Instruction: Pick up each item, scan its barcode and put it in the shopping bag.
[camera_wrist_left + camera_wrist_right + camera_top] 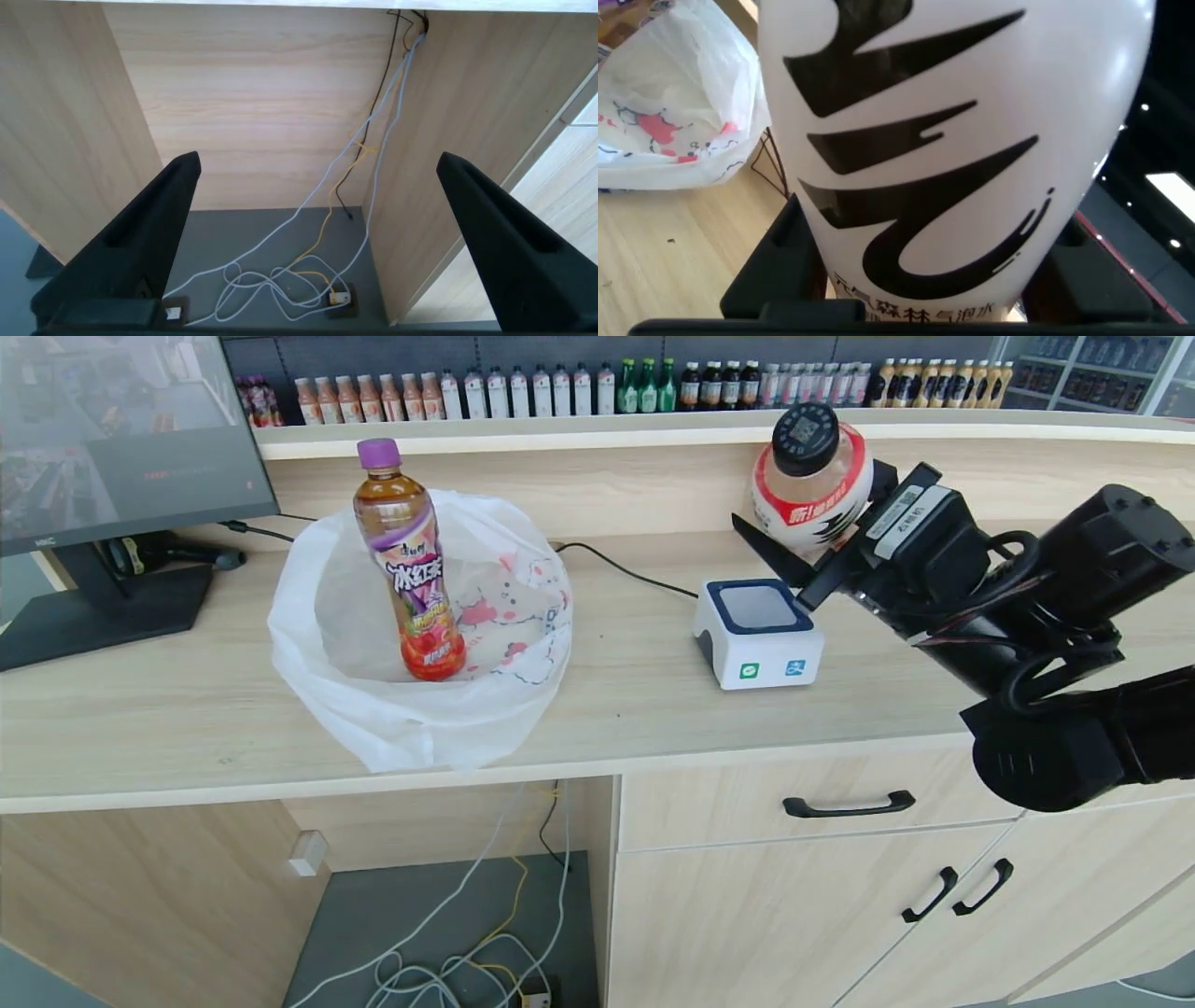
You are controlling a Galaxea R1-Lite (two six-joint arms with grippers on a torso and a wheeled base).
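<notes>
My right gripper (810, 555) is shut on a white bottle (810, 485) with a black cap and red-trimmed label, held tilted just above and behind the white barcode scanner (757, 632) on the counter. The same white bottle (952, 159) shows its black brush-stroke label up close between the fingers. An open white shopping bag (425, 625) sits at the counter's middle with a purple-capped tea bottle (409, 565) standing upright inside; the shopping bag (673, 103) also appears beyond the held bottle. My left gripper (318, 252) hangs open in front of the counter, facing the open space below it with loose cables.
A monitor on a black stand (103, 476) occupies the counter's left end. A black cable (625, 574) runs from the scanner toward the bag. A shelf of bottles (616, 387) lines the back wall. Drawers with black handles (848, 805) are below the counter.
</notes>
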